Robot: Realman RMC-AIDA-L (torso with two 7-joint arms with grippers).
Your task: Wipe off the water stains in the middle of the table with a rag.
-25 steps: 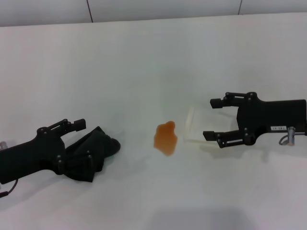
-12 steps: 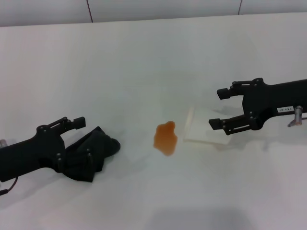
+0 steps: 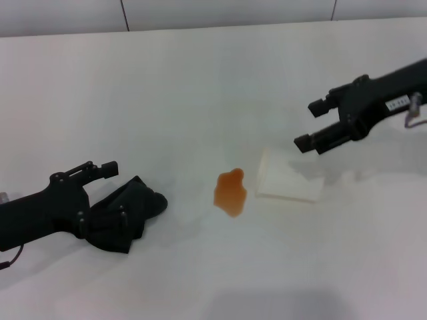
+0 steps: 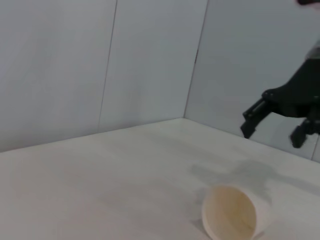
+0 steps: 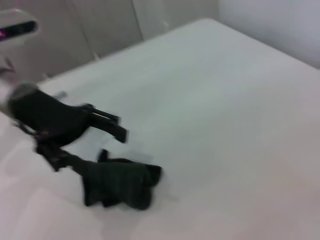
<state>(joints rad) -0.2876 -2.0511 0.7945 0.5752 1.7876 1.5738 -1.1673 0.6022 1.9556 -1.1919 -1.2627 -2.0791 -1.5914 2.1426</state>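
The water stains [image 3: 231, 192] form a small orange blotch in the middle of the white table [image 3: 200, 87]. The black rag [image 3: 131, 212] lies crumpled to their left. My left gripper [image 3: 115, 192] rests low at the rag, open: one finger stands free above the cloth, the other lies against its folds. The right wrist view shows the same rag [image 5: 117, 182] and left gripper [image 5: 112, 145]. My right gripper [image 3: 312, 125] hangs open and empty at the back right, above and beyond the cup.
A white paper cup [image 3: 288, 181] lies on its side just right of the stains, and its mouth faces the left wrist camera [image 4: 231, 216]. A grey panelled wall [image 3: 220, 12] runs along the table's far edge.
My right gripper has let go of the cup's surroundings, lifting and drawing back toward the far right. The cup stays lying on its side. The left gripper and rag have not moved.
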